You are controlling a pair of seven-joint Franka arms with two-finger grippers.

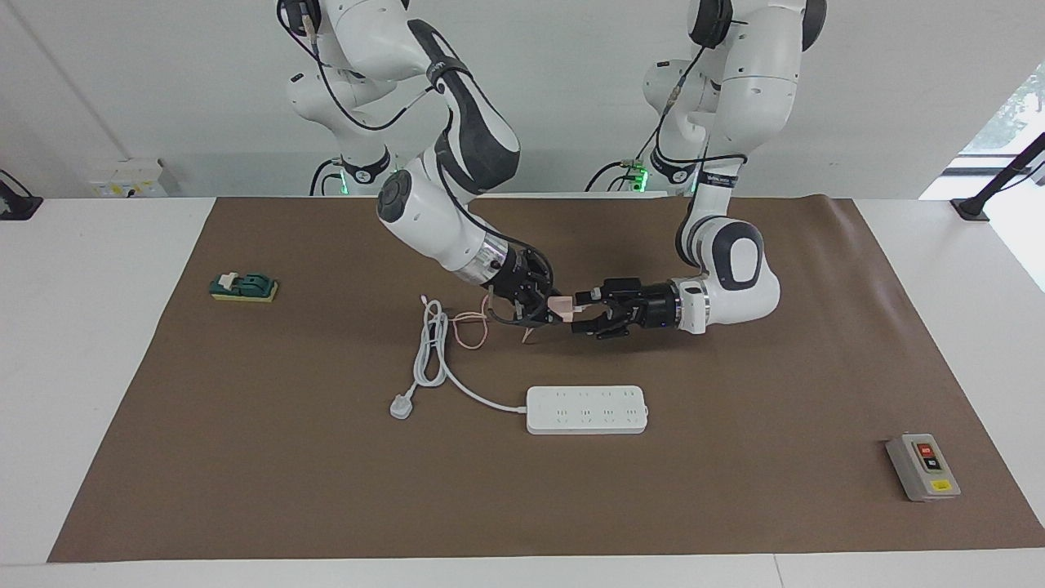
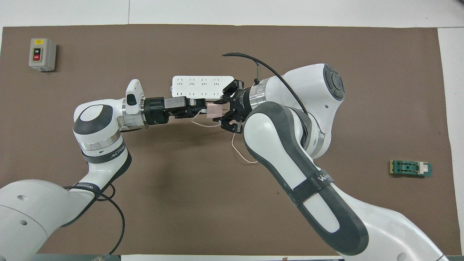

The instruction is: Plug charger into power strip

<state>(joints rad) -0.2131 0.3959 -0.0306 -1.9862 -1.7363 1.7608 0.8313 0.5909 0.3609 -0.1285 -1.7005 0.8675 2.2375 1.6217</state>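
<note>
Right gripper (image 1: 545, 309) is clamping the light, rigid charger (image 1: 562, 305) above the power strip (image 1: 586, 409); left gripper (image 1: 589, 312) is spread, flanking it. Trailing cable (image 1: 469, 327) looks limp; grip the body.

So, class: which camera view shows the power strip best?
The facing view: the whole power strip lies uncovered on the mat, cord included. In the overhead view, the power strip is partly covered by the left hand and right hand above it.

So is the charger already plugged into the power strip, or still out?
Out. The charger is in the air, held by the right hand, and the power strip has nothing plugged in.
</note>
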